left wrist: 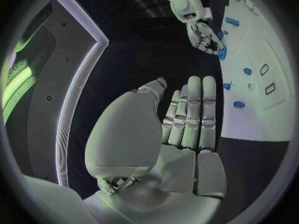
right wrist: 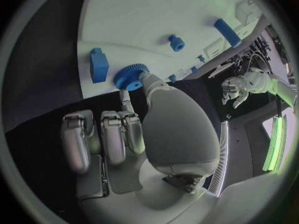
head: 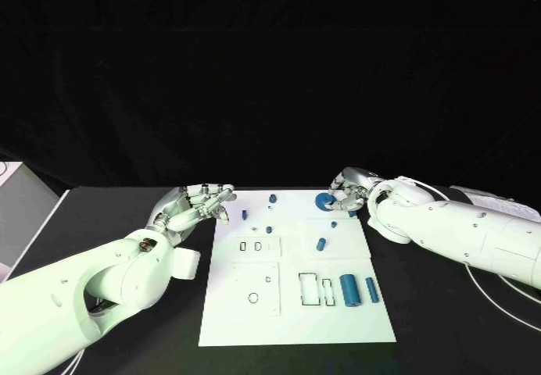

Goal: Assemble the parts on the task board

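Blue gear (head: 324, 202) pinched by right hand (head: 344, 193) fingers; left hand (head: 198, 203) fingers apart, holding nothing.

the white task board (head: 295, 320) lies flat in front of me. a round blue toothed part (head: 326, 202) sits at its far right corner, against my right hand's (head: 347, 190) fingers. small blue parts (head: 321, 244) dot the far half; two blue cylinders (head: 351, 290) lie side by side near the right edge.

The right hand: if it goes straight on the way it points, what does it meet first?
Probably the blue gear at the task board edge; the right hand seems already touching it.
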Robot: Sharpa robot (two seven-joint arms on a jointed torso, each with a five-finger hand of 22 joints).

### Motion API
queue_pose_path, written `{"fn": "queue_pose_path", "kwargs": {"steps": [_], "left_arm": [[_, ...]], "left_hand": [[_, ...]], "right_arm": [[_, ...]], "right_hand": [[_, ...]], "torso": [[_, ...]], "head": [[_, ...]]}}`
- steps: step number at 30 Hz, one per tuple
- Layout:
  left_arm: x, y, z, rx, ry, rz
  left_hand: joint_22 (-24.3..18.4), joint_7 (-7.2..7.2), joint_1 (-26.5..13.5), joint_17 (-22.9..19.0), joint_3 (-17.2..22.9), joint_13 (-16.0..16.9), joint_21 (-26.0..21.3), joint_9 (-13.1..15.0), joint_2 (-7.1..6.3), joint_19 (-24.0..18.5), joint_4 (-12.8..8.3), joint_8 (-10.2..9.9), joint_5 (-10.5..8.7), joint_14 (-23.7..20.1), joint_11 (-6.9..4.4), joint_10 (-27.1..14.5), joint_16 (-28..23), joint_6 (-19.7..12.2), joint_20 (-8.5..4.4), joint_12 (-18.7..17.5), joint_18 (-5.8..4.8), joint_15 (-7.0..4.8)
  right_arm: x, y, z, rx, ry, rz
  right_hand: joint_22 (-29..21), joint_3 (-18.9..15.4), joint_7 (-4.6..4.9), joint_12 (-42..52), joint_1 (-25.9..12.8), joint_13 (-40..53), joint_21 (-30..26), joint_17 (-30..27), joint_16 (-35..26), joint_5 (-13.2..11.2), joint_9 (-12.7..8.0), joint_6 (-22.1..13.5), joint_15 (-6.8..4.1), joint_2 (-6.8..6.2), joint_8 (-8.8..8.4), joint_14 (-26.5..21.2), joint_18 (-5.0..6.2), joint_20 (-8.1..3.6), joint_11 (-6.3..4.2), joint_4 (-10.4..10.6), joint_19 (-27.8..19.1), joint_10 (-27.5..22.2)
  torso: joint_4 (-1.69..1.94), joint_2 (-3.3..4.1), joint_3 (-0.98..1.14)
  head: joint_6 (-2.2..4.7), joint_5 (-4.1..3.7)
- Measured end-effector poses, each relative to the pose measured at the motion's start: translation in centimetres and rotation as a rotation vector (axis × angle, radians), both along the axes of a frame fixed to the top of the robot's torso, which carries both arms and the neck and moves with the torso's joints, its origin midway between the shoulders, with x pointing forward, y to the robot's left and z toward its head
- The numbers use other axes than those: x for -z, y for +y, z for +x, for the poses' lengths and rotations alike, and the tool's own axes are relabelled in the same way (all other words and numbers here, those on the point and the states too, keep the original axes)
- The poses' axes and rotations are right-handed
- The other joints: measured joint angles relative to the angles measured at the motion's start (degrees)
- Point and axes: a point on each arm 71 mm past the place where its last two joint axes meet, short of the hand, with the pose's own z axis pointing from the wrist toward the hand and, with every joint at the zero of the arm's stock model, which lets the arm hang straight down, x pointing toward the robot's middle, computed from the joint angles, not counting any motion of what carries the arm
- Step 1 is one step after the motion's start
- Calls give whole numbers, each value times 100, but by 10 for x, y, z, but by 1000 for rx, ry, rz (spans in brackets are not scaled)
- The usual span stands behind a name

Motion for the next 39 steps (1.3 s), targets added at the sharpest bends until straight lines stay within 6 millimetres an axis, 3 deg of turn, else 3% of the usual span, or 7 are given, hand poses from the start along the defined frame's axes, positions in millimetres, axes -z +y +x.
{"fn": "queue_pose_path", "kwargs": {"steps": [4, 11, 19, 26, 39], "left_arm": [[0, 0, 0, 0, 1, 0], [0, 0, 0, 0, 2, 0], [0, 0, 0, 0, 3, 1], [1, 0, 1, -1, 4, 1], [1, -1, 1, 2, 5, 0]], "left_hand": [[0, 0, 0, 0, 0, 0, 0, 0, 0, 0, 0, 0, 0, 0, 0, 0, 0, 0, 0, 0, 0, 0], [-1, 0, 0, -1, 0, 0, 0, 0, 0, 0, 0, 0, 0, 0, 0, 0, 0, 0, 0, 0, 0, 0], [5, 0, 0, -1, 0, -1, 0, 0, 0, 0, 0, 0, 0, 0, 0, 0, 0, 0, 0, 0, 0, 0], [13, 0, 0, -1, 48, -1, 23, 0, 0, 0, 0, 0, 0, 0, 0, 0, 0, 0, 0, 0, 0, 0], [20, 0, 0, -1, 64, -1, 23, 0, 0, 0, -17, 0, 0, 0, 0, 0, 0, 0, 0, 0, 0, 0]], "right_arm": [[0, 2, 0, -2, -7, -2], [-3, 6, -2, -10, -45, -13], [-9, 16, -7, -36, -133, -17], [-15, 40, -19, -110, -208, -28], [-17, 91, -29, -237, -283, -81]], "right_hand": [[0, 40, -11, 0, 20, 0, 0, 0, 0, 0, 1, 11, 0, 20, 0, 0, 0, 0, 0, 15, 0, 0], [-1, 439, -58, 0, 275, -1, 0, 0, 23, -156, 0, 182, -44, 105, 40, -1, 0, -21, -48, -74, -3, -1], [2, 754, -74, 0, 304, -1, 0, -1, 23, 144, -20, 275, -84, 72, 55, -1, 0, -44, -77, -120, 1, -14], [4, 816, -88, 0, 237, 4, 0, -1, 23, 157, -12, 290, -84, -25, 90, 0, 0, -84, -77, -88, 0, -14], [3, 832, -102, 0, 206, 3, 0, -2, 22, 105, 4, 347, -84, -57, 90, 0, 1, -84, -97, -72, 0, 7]], "torso": [[0, 1, 0], [-2, 0, -1], [0, 0, 0], [0, -2, -1], [6, -3, -8]], "head": [[0, -5], [1, -8], [9, 0], [9, 8], [23, 37]]}}
